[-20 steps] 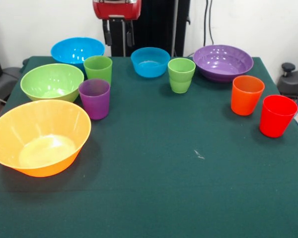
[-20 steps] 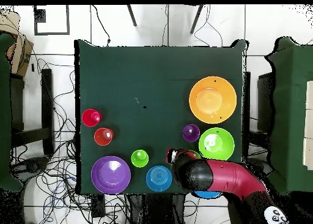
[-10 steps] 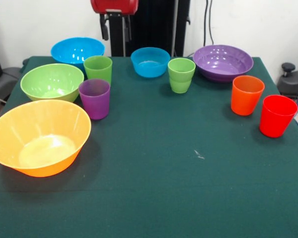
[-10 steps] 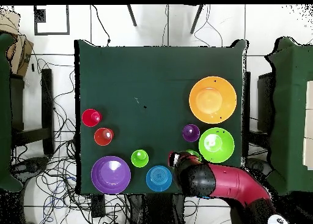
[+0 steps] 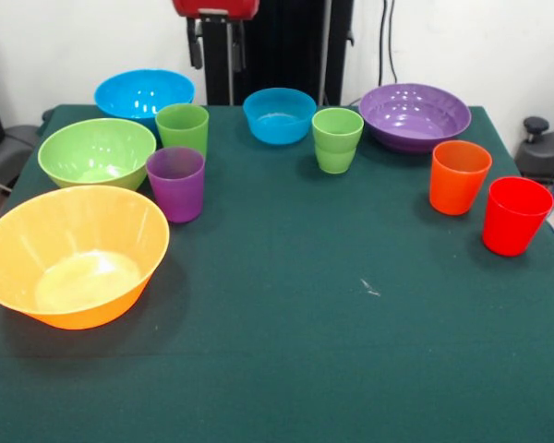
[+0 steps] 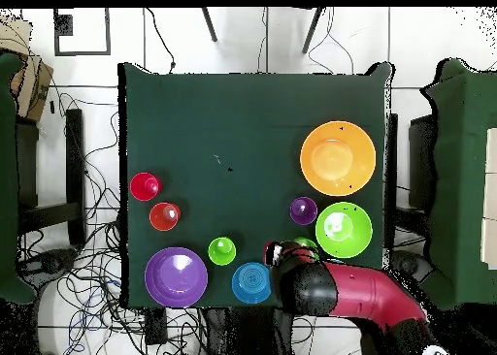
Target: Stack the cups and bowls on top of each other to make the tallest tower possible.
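Ten glossy plastic pieces sit loose on our green-clothed bench (image 5: 286,323), nothing stacked yet. Around the orange bowl (image 5: 72,255): the purple cup (image 5: 175,183) just beside its far rim, the green bowl (image 5: 97,152) behind it. We judge these cups light, stiff and slippery; their tapered walls suit a grip near the rim. Our gripper (image 5: 214,41) hangs high behind, its fingers parted.

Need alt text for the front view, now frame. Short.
Nothing is stacked yet: five bowls and five cups stand apart on a green table. The orange bowl, green bowl and purple cup sit at left; the orange cup and red cup at right. The gripper hangs at the top edge.
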Robot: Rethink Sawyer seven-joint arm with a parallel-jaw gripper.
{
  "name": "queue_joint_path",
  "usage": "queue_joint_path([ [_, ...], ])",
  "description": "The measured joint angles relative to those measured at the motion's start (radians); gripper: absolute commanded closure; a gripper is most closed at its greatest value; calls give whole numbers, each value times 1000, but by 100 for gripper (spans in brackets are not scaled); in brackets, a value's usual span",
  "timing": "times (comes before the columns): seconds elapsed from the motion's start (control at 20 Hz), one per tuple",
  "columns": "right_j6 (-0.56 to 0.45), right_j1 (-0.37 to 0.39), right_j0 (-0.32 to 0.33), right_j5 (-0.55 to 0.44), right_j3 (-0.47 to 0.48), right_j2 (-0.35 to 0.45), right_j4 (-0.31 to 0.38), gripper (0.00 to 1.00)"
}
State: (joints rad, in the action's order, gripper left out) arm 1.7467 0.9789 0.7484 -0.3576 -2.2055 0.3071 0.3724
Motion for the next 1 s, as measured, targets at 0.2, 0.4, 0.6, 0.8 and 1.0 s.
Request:
queue_joint_path([
  [0.2,0,7,-59,12,0,-14,-1,0],
  [0.4,3,12,-118,20,0,-25,-8,0],
  [0.6,18,12,-165,37,0,-38,-17,0],
  [0.8,40,15,-203,67,-1,-65,-18,0],
  [1.0,61,17,-220,93,-1,-87,-19,0],
])
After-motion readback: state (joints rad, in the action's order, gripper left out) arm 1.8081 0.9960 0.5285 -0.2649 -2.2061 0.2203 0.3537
